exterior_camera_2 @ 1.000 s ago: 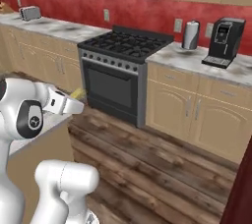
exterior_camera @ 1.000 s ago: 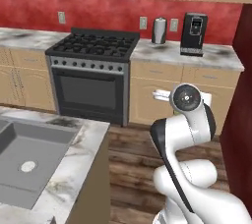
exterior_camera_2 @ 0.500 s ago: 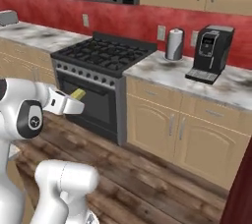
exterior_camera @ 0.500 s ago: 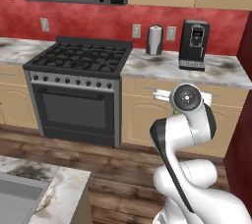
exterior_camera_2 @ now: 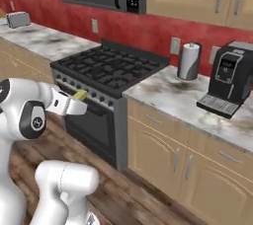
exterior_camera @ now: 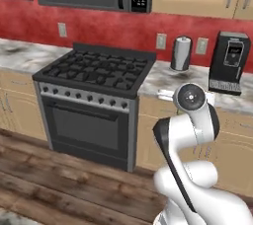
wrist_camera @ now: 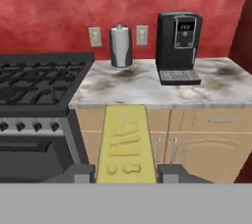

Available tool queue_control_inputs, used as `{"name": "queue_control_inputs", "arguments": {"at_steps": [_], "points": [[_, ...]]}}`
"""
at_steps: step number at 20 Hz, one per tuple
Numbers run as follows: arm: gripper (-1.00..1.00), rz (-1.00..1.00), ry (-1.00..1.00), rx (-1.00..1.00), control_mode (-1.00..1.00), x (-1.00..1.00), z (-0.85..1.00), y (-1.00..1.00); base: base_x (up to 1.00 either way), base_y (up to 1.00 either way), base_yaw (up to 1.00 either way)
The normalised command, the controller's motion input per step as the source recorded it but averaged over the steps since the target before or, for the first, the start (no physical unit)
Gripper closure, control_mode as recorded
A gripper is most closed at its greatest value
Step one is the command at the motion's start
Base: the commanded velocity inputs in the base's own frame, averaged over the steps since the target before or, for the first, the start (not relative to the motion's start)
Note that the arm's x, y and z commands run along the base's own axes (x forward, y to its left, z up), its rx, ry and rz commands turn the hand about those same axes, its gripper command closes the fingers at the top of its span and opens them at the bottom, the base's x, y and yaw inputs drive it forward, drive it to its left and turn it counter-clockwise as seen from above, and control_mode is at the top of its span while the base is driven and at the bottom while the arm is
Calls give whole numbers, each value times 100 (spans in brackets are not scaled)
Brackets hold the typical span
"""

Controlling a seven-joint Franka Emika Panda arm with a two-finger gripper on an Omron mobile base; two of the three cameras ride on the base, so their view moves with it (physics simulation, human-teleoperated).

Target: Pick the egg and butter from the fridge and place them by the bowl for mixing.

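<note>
Pale-yellow butter [wrist_camera: 126, 144] | rectangular stick, embossed top | clamped between jaws | above floor

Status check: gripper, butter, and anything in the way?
Gripper shut on butter. Carried above floor, facing stove and coffee machine. Nothing blocking.

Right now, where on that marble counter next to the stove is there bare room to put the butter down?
The counter is bare between the stove and the coffee machine, in front of the steel canister. More room lies right of the coffee machine. The back strip is crowded. The claw holds the butter.
</note>
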Motion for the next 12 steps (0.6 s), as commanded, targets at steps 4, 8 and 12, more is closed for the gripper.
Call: {"name": "queue_control_inputs", "arguments": {"at_steps": [4,8,12], "points": [[100,0,0,0,100,0,0,0,100,0,56],[100,0,0,0,100,0,0,0,100,-1,66],[100,0,0,0,100,0,0,0,93,0,71]]}}
